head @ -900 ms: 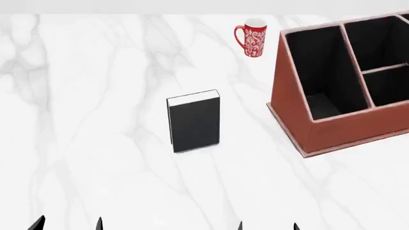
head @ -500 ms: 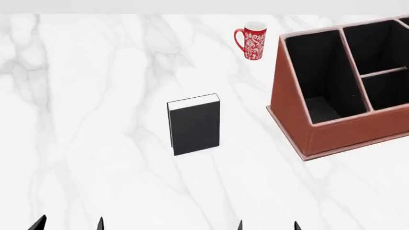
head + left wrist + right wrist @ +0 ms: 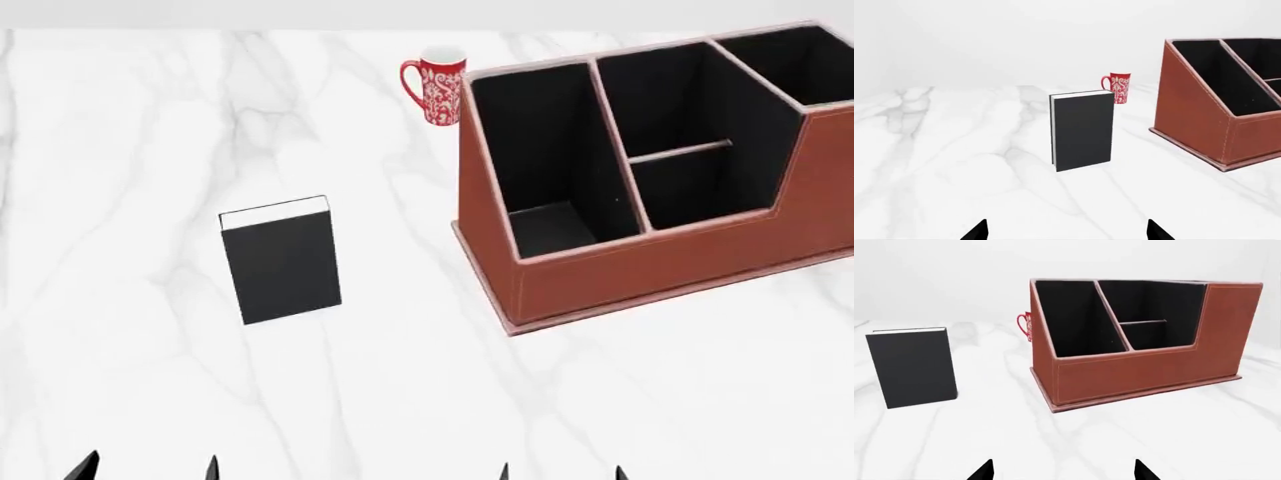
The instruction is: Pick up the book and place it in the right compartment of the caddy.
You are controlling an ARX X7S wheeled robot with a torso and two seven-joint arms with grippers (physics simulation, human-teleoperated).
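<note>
The book (image 3: 282, 262) stands upright on the white marble table, black cover facing me, white page edges on top; it also shows in the wrist views (image 3: 1082, 130) (image 3: 913, 367). To its right stands the reddish-brown caddy (image 3: 641, 275) (image 3: 1134, 372) (image 3: 1201, 125) with black compartments and a pale rim. My left gripper (image 3: 146, 470) (image 3: 1066, 234) and right gripper (image 3: 561, 472) (image 3: 1063, 473) sit low at the near edge, only fingertips showing. Both are open and empty, well short of the book and caddy.
A red patterned mug (image 3: 438, 90) (image 3: 1117, 87) stands at the back, between book and caddy; in the right wrist view only its handle (image 3: 1023, 326) peeks out behind the caddy. The marble table (image 3: 400, 400) stretches wide around everything.
The head view has swung to the right: book, mug and caddy all sit further left in the frame, and more of the caddy shows. The grippers hold the same spots.
</note>
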